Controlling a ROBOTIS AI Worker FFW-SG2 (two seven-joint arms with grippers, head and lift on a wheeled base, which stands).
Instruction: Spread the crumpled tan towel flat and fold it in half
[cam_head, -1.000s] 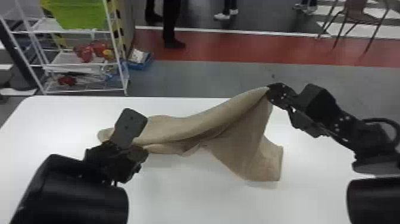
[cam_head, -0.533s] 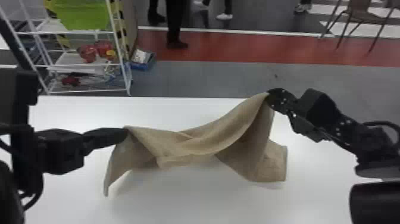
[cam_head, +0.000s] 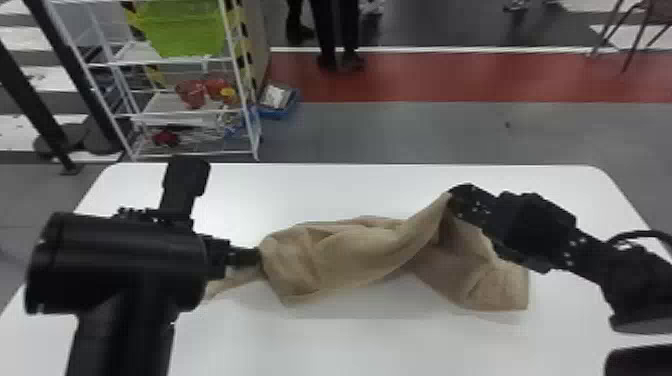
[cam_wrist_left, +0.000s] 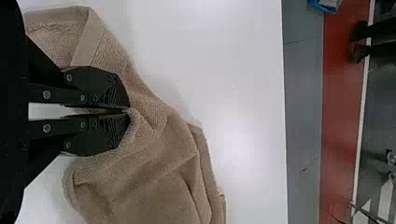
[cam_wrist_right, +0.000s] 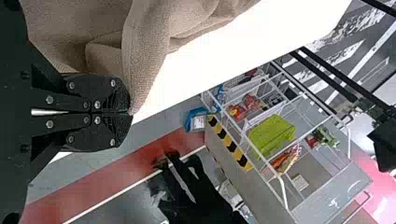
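We can read no text, label, brand, number or sign anywhere here.

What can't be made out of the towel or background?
- Towel inner layers: head view, under its own folds
- Pinched bit of towel: left wrist view, hidden by left gripper
- Rest of towel: right wrist view, cut off by top edge
- Red background items: head view, too small
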